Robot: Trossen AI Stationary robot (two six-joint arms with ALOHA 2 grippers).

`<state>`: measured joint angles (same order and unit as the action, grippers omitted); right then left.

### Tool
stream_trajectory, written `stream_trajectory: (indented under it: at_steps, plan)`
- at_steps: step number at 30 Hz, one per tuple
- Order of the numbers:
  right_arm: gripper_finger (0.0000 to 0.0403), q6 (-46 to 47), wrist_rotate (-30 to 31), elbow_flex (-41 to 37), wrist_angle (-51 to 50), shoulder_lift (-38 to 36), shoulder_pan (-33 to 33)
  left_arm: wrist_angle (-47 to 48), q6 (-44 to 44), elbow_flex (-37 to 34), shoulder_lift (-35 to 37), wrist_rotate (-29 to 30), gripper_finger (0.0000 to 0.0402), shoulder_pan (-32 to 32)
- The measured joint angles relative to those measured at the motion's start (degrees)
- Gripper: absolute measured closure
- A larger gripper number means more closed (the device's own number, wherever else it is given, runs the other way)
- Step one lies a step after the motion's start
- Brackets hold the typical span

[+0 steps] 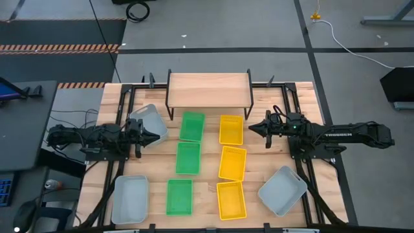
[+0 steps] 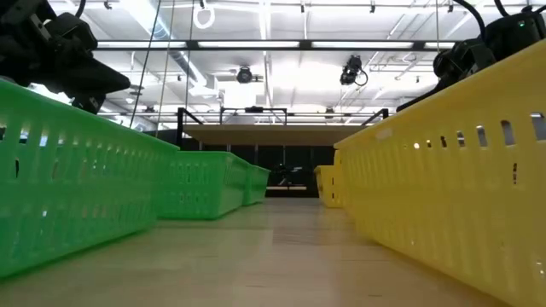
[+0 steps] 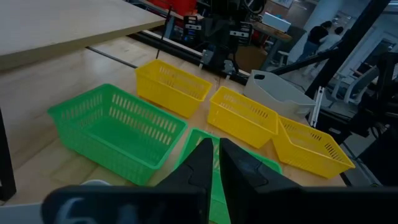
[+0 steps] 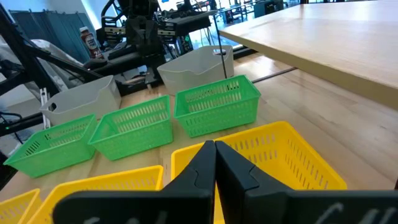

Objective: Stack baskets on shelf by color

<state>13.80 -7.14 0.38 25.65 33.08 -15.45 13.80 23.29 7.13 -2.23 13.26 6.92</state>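
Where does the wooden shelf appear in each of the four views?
High view: shelf at top centre.
Low view: shelf far back, centre.
Left wrist view: shelf plank beside the nearest green basket.
Right wrist view: shelf plank to the right of that basket.
Shared landmark: that basket.

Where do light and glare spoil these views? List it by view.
Low view: bright ceiling lights glare behind the shelf, leaving it dim; the near green basket and yellow basket fill the sides. High view: even light, soft shadows. Wrist views: no glare.
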Motion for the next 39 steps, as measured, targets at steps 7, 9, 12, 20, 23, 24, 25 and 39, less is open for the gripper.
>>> stream_trajectory:
  at_steps: [7,9,12,20,23,24,25,39]
  plan:
    - [0.0391,0.0,0.0,0.0,0.0,0.0,0.0,0.0,0.0,0.0,0.0,0.0,0.0374,0.0]
    - [0.0391,0.0,0.0,0.0,0.0,0.0,0.0,0.0,0.0,0.0,0.0,0.0,0.0373,0.0]
    - [0.0391,0.0,0.0,0.0,0.0,0.0,0.0,0.0,0.0,0.0,0.0,0.0,0.0369,0.0]
    - [0.0391,0.0,0.0,0.0,0.0,0.0,0.0,0.0,0.0,0.0,0.0,0.0,0.0368,0.0]
    - [0.0391,0.0,0.0,0.0,0.0,0.0,0.0,0.0,0.0,0.0,0.0,0.0,0.0372,0.0]
    - [0.0391,0.0,0.0,0.0,0.0,0.0,0.0,0.0,0.0,0.0,0.0,0.0,0.0373,0.0]
    - [0.0391,0.0,0.0,0.0,0.0,0.0,0.0,0.0,0.0,0.0,0.0,0.0,0.0373,0.0]
    - [0.0391,0.0,0.0,0.0,0.0,0.0,0.0,-4.1,16.3,-0.1,0.0,-0.4,0.0368,0.0]
